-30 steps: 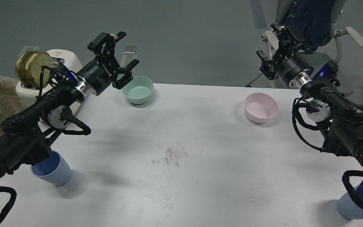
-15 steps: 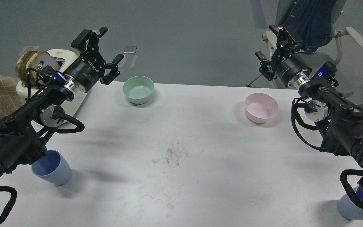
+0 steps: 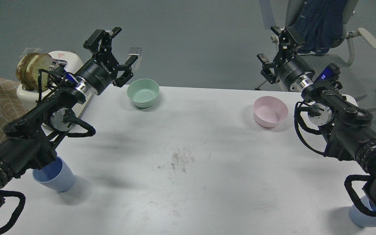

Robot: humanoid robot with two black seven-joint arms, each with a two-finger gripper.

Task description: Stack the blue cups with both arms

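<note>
Matte dusty-blue plastic is seen in two tapered, handleless cups. The left blue cup [image 3: 54, 176] is stood near the desk's left edge toward the near corner, its darker inside showing, partly overlapped by the left arm's thick links. The right blue cup [image 3: 366, 218] is set at the near right corner, mostly hidden behind the right arm; only its paler lower wall can be made out.

White desk [image 3: 188, 182] surface is smooth, with a grey scuffed smudge at the middle. A round mint-green bowl [image 3: 143, 93] is placed by the far edge, left of centre; a round pink bowl [image 3: 270, 111] is placed toward the far right. A glossy white toaster [image 3: 64, 58] with browned bread slices [image 3: 34, 70] is seen at the far left corner.

The left gripper [image 3: 117, 49] is held in the air over the far left edge, fingers spread and empty, well apart from the left cup. The right gripper [image 3: 272, 44] is raised beyond the far right edge, fingers parted and empty, well apart from the right cup.

Compared with half a second ago, the left gripper is noted further right, nearer the green bowl. The right gripper has shifted left. Both cups and both bowls are unmoved.
</note>
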